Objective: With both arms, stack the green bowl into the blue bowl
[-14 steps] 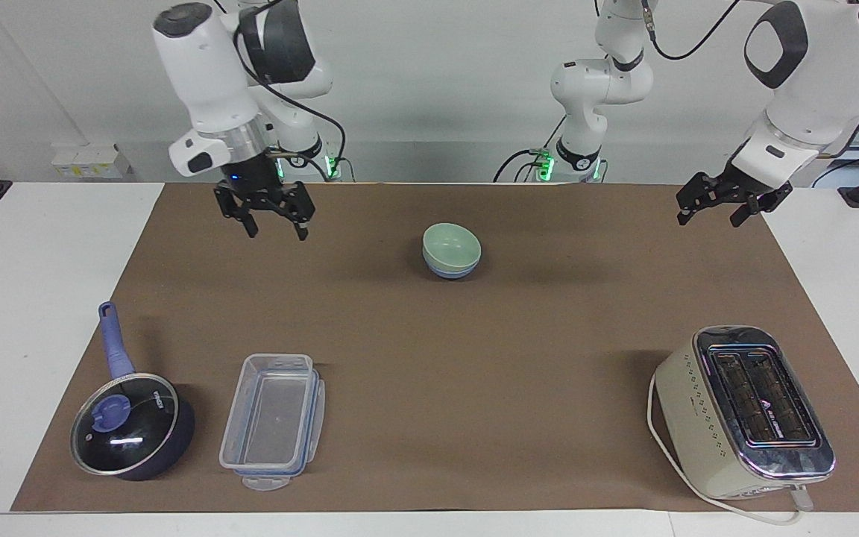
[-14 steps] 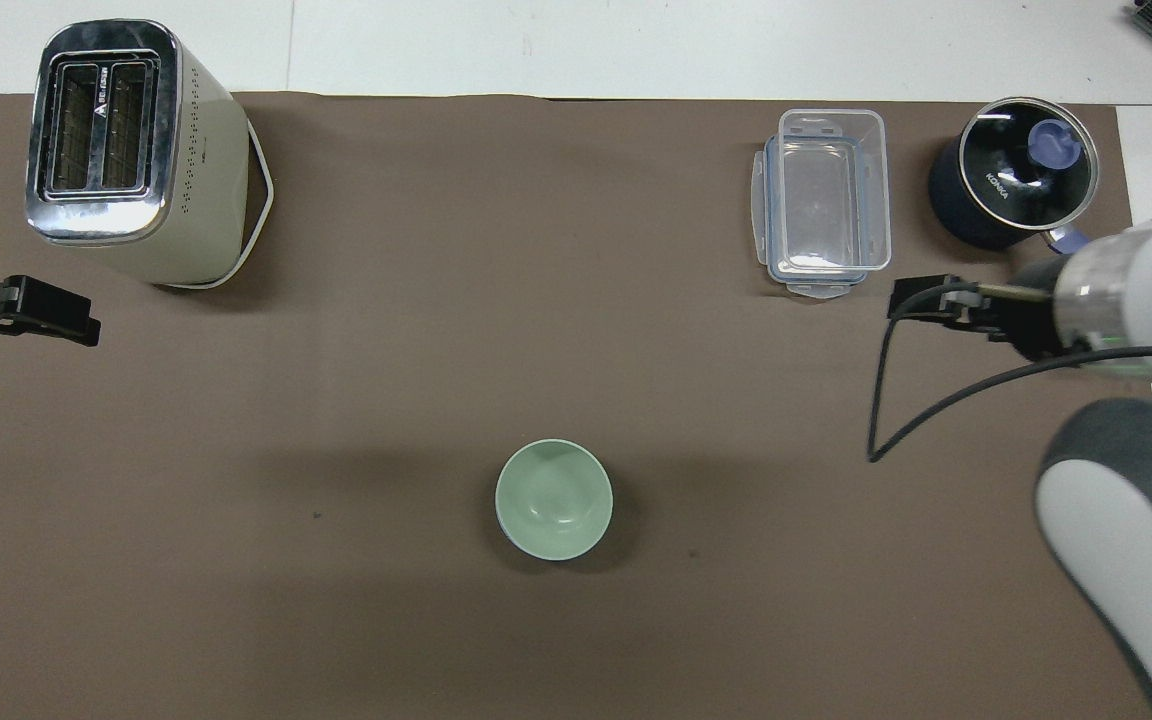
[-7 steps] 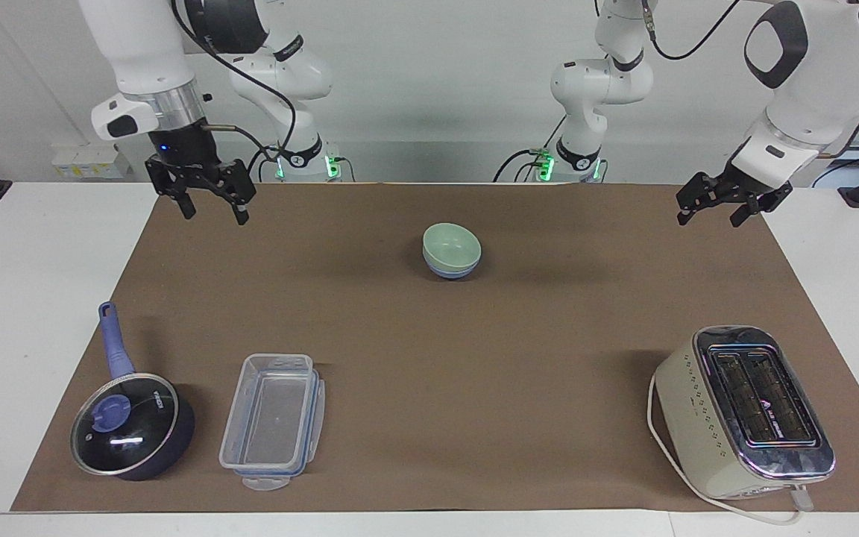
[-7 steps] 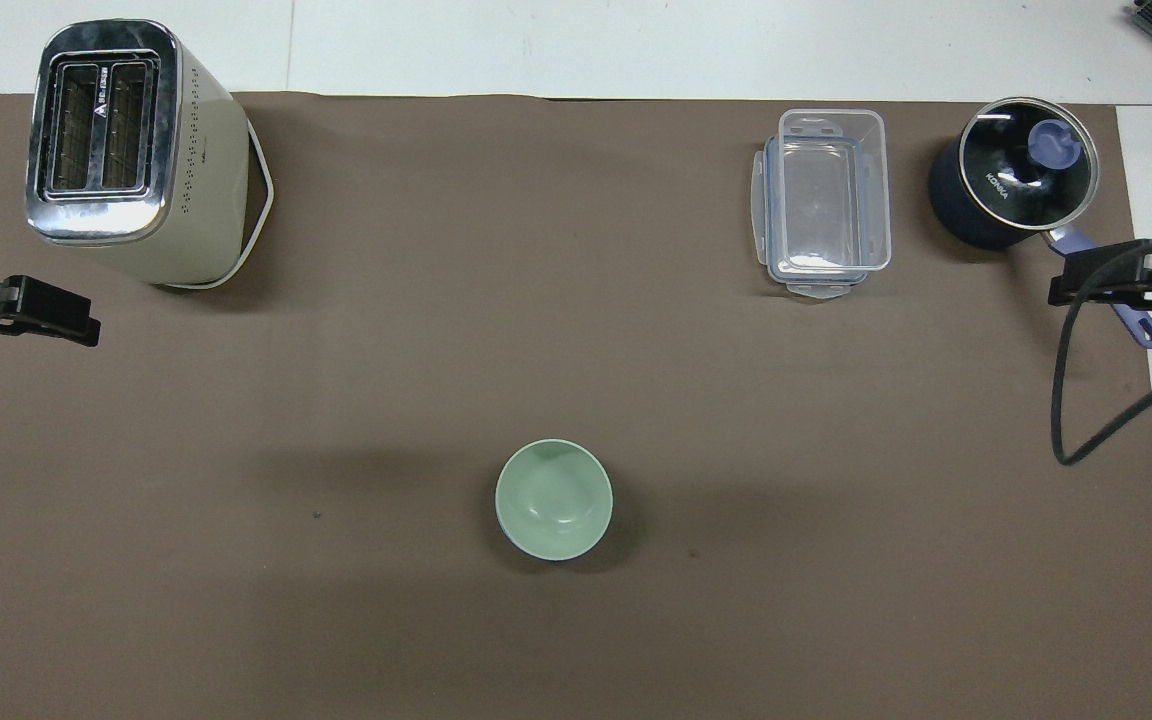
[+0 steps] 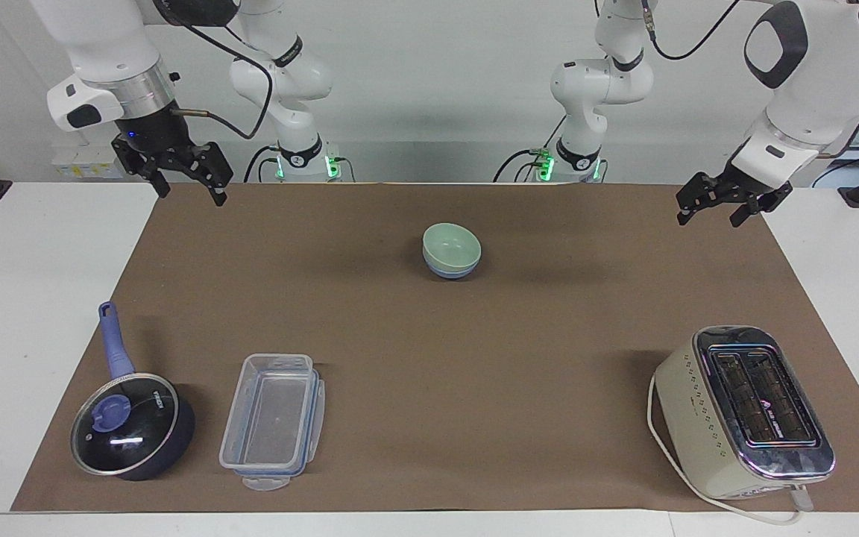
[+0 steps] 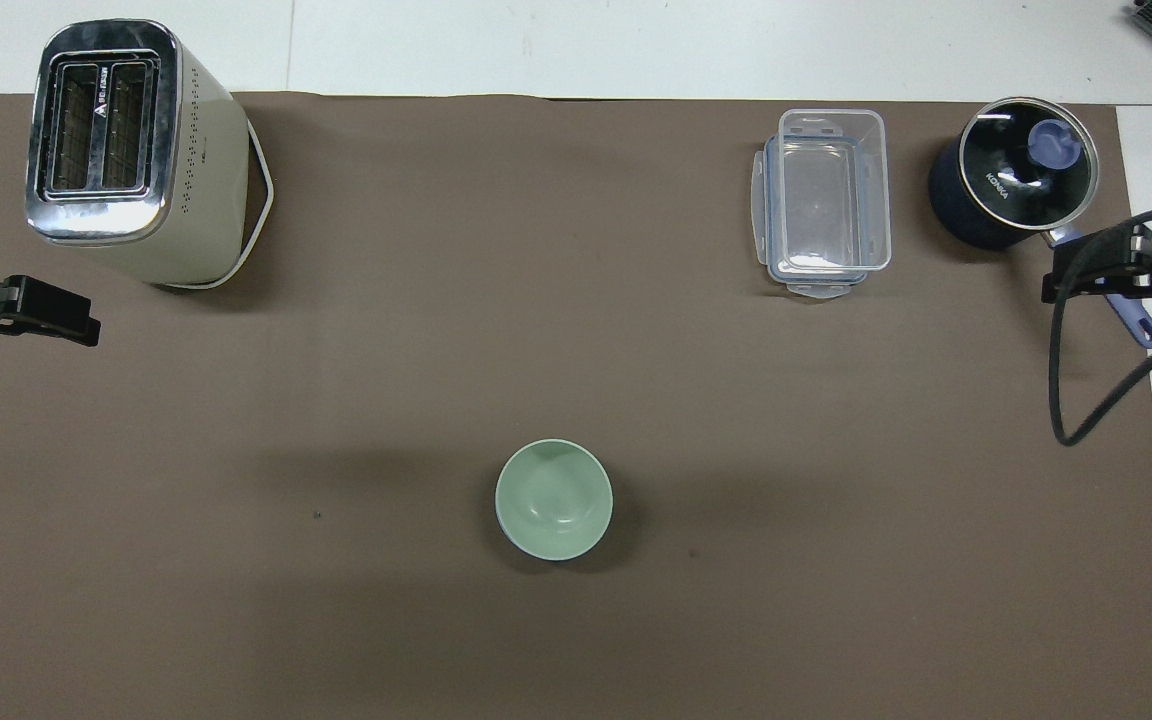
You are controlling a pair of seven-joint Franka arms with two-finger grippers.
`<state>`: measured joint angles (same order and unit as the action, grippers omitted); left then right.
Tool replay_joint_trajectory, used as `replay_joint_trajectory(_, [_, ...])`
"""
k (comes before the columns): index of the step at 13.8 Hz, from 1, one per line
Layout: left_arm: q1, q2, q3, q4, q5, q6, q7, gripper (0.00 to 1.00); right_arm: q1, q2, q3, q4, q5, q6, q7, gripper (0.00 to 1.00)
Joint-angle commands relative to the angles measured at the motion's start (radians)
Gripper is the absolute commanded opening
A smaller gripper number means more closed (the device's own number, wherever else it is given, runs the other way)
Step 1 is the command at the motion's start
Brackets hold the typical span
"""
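green bowl (image 5: pixel 451 245) nested upright in blue bowl (image 5: pixel 450 271), seemingly level; both grippers' fingers apart.

Small pale mint-green bowl (image 5: pixel 451 243) nested upright in a periwinkle-blue bowl (image 5: pixel 450 269)
The smooth, plain green bowl sits mouth up inside the round blue one, whose rim and base show only as a thin band under it; the stack rests on the mat between the raised, open right gripper (image 5: pixel 189 181) and the raised, open left gripper (image 5: pixel 714 209), well apart from both
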<state>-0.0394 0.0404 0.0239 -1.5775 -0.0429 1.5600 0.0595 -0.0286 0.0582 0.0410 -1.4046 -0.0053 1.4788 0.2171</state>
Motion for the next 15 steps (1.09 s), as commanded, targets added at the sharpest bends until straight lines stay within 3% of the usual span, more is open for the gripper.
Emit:
replay_joint_trajectory(1, [0.006, -0.004, -0.007, 0.002, 0.023, -0.009, -0.012, 1.0, -0.004, -0.07, 0.013, -0.091, -0.019, -0.008, -0.002, 1.0])
replay_joint_trajectory(5, [0.006, -0.004, -0.007, 0.004, 0.023, -0.009, -0.012, 1.0, -0.007, -0.112, 0.013, -0.168, -0.019, 0.035, 0.005, 1.0])
replay_joint_trajectory(15, [0.006, -0.004, -0.007, 0.004, 0.023, -0.009, -0.012, 1.0, -0.011, -0.1, 0.013, -0.152, -0.018, 0.067, 0.021, 1.0])
